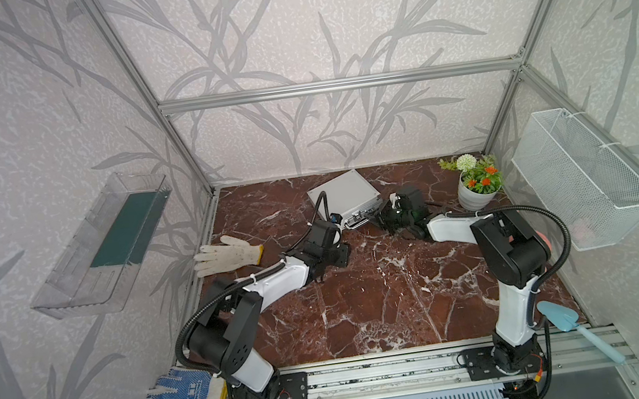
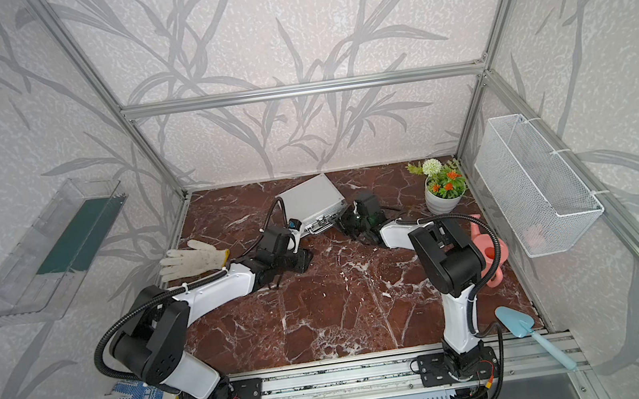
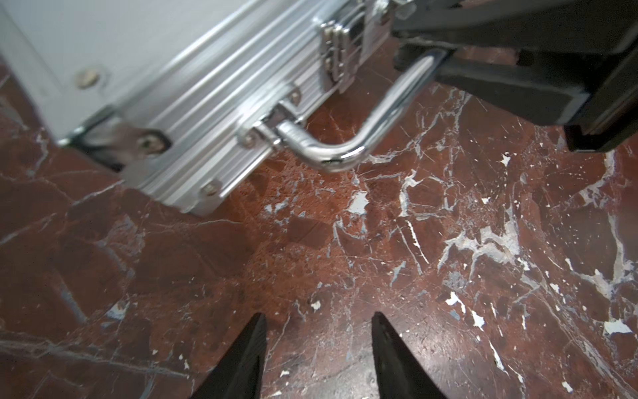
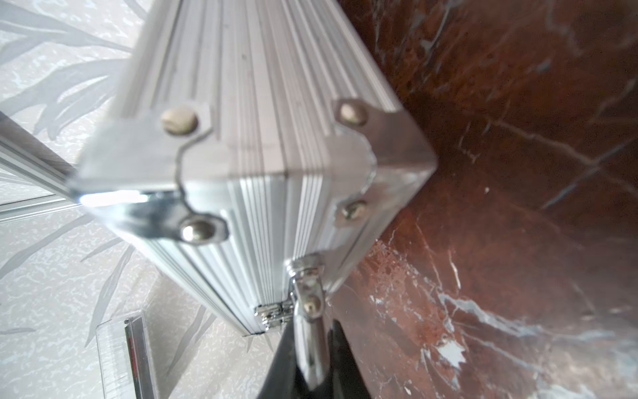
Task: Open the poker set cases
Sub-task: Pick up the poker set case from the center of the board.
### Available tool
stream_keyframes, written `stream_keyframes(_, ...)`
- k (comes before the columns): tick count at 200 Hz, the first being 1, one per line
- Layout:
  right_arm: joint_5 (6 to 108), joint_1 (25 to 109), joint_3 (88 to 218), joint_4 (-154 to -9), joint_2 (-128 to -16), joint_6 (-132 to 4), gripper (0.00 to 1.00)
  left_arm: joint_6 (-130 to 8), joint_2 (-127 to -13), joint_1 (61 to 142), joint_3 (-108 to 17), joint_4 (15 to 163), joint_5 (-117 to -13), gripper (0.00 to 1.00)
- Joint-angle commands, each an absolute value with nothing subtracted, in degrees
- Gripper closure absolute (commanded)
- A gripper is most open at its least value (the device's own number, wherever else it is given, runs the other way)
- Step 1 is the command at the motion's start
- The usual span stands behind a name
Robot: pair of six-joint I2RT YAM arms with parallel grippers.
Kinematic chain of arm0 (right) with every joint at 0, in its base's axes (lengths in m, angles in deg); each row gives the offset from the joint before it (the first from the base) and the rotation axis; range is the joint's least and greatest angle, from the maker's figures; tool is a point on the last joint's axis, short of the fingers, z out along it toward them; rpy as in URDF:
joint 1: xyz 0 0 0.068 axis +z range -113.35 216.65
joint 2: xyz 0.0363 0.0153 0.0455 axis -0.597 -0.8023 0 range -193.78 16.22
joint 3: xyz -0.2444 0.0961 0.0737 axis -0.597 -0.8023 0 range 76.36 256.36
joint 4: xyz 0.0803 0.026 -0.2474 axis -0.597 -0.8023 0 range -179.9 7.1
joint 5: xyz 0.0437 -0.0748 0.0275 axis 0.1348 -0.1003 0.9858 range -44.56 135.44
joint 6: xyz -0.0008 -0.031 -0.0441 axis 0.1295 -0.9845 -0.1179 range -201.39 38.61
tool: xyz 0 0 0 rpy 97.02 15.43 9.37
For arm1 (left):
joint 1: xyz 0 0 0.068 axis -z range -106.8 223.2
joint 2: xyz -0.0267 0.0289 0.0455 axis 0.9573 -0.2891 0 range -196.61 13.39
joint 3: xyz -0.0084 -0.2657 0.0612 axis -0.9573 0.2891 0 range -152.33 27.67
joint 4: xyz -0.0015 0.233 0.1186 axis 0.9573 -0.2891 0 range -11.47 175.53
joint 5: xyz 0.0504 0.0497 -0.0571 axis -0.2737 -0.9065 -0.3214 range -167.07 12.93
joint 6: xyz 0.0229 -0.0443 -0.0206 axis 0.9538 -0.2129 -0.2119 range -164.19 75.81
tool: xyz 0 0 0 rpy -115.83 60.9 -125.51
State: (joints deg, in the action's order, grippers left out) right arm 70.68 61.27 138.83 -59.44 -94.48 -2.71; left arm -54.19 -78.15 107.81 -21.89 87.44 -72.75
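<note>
The left gripper point(image 3: 319, 314) hovers over the marble table point(image 1: 386, 305) with its jaws apart and empty (just short of the silver case point(image 1: 340, 193)). Beyond it, the right gripper point(image 4: 310, 330) is clamped on the chrome handle point(image 3: 379, 114). The case lies closed toward the table's far edge, its handle side facing the arms.

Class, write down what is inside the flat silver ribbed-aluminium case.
Nothing inside shows: the flat silver ribbed-aluminium case lies closed on the red-brown marble tabletop, hiding its contents. The right gripper pinches its chrome handle.
</note>
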Motion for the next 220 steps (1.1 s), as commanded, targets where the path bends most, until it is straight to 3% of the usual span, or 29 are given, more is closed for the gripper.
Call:
stream_keyframes(1,70.0,62.9,139.0,-57.8,-88.5,-5.3,1.0,-48.8,-74.7,110.4,-19.4,91.8,-79.2,0.49)
stream_keyframes(83,70.0,64.1,137.5,-59.2,-85.0,-0.7,1.0,-44.4,-68.6,111.3,-10.2,105.5,-80.0,0.46)
stream_keyframes(190,70.1,66.6,137.0,-60.5,-82.4,3.0,1.0,-38.8,-73.8,111.3,-15.7,108.8,-76.1,0.46)
stream_keyframes(220,70.2,66.8,137.6,-60.6,-82.3,4.2,1.0,-38.3,-75.8,111.1,-17.1,109.2,-74.8,0.53)
